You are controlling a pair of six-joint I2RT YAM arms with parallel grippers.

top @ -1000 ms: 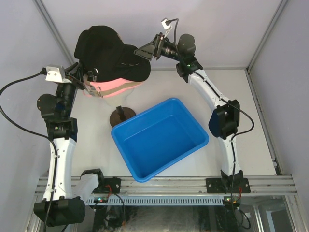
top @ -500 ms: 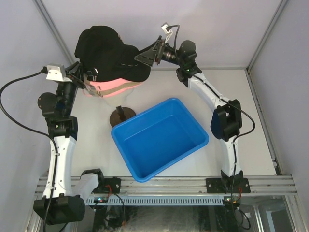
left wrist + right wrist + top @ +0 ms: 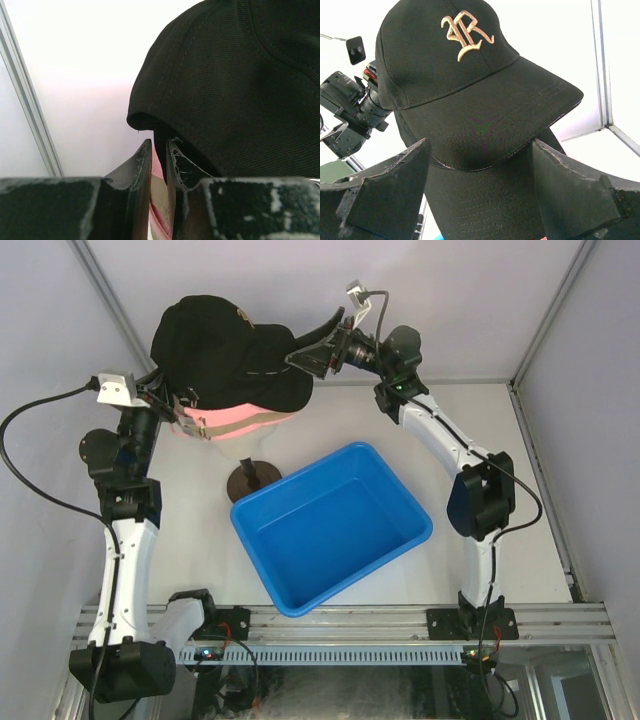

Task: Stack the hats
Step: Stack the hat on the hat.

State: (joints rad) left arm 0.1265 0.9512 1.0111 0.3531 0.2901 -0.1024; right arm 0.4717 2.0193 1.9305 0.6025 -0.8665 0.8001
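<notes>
The hats sit stacked on a mannequin head at the back left. A black hat (image 3: 210, 345) with a tan embroidered mark (image 3: 466, 27) is on top. Under it lie a second black hat (image 3: 285, 392), then a pink hat (image 3: 235, 422) and a tan hat (image 3: 262, 417). My left gripper (image 3: 185, 400) is at the back of the stack, its narrow jaws (image 3: 159, 142) nearly shut on the lower hats' rear edge. At the front, my right gripper (image 3: 315, 352) stands open, fingers (image 3: 395, 175) either side of both black brims (image 3: 510, 200), not pinching them.
The mannequin's brown round base (image 3: 252, 481) stands on the white table below the stack. A large blue bin (image 3: 400, 502) fills the middle of the table, close to the base. Grey walls enclose the back and both sides.
My right wrist has moved a little up and to the right, staying open. The top black hat has shifted slightly left, its brim raised. The left gripper holds its place.
</notes>
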